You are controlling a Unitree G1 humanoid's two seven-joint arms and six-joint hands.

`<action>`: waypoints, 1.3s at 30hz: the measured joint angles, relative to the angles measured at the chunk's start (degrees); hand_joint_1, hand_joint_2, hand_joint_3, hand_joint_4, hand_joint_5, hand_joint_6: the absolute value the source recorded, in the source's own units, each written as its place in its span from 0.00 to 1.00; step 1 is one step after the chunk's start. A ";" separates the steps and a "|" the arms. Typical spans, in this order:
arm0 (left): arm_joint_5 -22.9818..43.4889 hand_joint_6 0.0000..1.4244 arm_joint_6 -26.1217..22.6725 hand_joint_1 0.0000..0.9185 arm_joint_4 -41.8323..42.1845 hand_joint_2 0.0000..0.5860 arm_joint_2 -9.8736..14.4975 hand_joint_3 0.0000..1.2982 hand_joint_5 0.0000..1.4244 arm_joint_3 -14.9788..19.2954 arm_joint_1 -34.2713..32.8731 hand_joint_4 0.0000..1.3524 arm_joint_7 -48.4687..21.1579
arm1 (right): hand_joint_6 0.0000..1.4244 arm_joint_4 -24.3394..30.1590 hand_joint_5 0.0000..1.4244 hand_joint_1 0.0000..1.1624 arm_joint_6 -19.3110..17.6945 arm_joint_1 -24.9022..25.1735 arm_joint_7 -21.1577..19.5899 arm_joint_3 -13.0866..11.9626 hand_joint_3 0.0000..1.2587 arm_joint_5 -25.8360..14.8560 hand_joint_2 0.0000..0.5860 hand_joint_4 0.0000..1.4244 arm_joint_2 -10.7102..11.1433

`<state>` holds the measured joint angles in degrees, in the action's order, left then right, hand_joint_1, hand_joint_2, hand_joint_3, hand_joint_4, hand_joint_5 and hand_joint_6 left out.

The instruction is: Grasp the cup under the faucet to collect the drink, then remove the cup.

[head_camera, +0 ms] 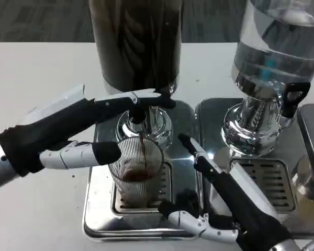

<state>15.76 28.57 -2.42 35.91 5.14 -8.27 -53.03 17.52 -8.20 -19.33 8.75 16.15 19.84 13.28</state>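
The cup (pixel 138 170) is seen in the head view standing upright on the drip grate (pixel 165 180) of the left dispenser's tray (pixel 94 209), directly under the faucet (pixel 137 112), with a thin dark stream falling into it and a little dark drink pooled at its bottom. The left hand (pixel 73 133) is placed at the cup's left, 1 finger laid along the tap lever and another held above the cup's left rim; it does not grip the cup. The right hand (pixel 220 198) is spread, holding nothing, just right of the cup, not touching it. Removal would be judged to fall to whichever hand wraps the upright wall; both are near.
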 measured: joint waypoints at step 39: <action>0.50 0.03 -1.10 0.00 3.38 0.13 1.31 0.16 0.08 0.38 2.11 0.07 0.74 | 0.02 -8.66 0.00 0.52 1.59 10.18 -2.76 4.84 0.00 3.63 0.33 0.00 -3.89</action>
<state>16.26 27.47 0.96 37.22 5.52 -6.16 -52.29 8.86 -6.61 -9.16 5.99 20.99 23.47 9.39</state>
